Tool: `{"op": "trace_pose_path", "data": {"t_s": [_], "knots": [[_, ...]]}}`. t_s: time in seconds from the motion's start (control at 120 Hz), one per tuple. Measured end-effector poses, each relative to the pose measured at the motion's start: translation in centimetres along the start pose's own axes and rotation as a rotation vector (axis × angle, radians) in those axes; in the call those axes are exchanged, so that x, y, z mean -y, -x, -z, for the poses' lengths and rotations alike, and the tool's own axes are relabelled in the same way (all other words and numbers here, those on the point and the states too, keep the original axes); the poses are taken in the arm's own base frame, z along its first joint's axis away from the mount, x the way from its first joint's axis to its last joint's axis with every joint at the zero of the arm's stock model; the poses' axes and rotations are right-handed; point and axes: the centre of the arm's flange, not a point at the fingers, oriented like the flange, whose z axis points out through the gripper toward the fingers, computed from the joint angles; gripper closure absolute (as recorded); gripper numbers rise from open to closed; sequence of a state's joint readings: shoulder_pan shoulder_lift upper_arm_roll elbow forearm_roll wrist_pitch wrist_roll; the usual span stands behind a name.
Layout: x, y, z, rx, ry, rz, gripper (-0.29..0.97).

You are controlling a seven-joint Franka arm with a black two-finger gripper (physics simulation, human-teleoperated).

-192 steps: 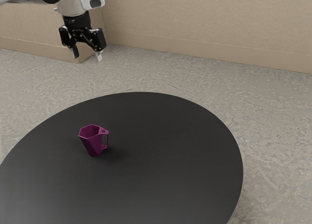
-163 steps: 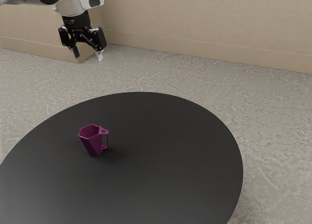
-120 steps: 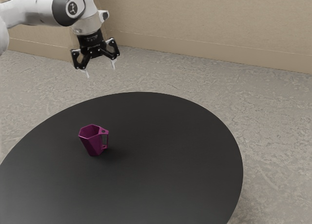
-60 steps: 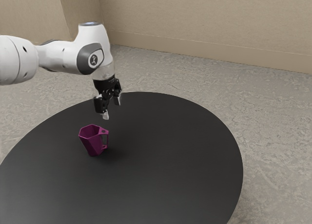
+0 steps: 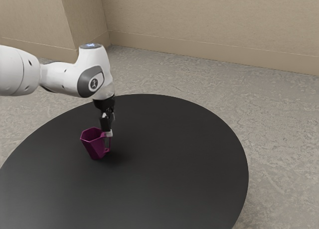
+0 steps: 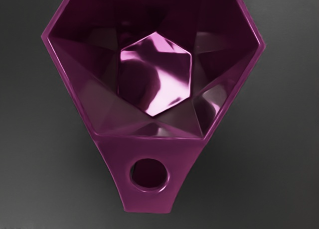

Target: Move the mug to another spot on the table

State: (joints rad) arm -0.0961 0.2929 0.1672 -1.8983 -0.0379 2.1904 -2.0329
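Mug [image 5: 92, 142], purple and faceted, stands upright on round black table [image 5: 174, 159]

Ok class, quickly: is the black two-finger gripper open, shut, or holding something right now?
Black two-finger gripper: cannot be told; it is down at the handle of the faceted purple mug on the round black table.

A faceted magenta plastic mug [image 5: 92, 144] is the only obstacle on the round black table [image 5: 174, 164]. Open tabletop surrounds it, widest toward the exterior view's right. The black two-finger gripper [image 5: 106, 131] and the white arm [image 5: 60, 79] block the space just above the mug's handle and toward the upper left.
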Motion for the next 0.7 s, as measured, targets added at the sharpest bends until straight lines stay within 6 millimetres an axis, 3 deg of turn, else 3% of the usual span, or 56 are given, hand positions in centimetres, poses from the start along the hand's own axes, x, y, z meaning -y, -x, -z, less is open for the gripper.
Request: {"op": "trace_pose_path", "data": {"t_s": [0.533,0.7], "knots": [[-0.6,-0.3,-4.5,-0.047,0.032,0.114,0.02],[-0.6,0.2,-4.8,-0.078,0.054,0.092,0.02]]}}
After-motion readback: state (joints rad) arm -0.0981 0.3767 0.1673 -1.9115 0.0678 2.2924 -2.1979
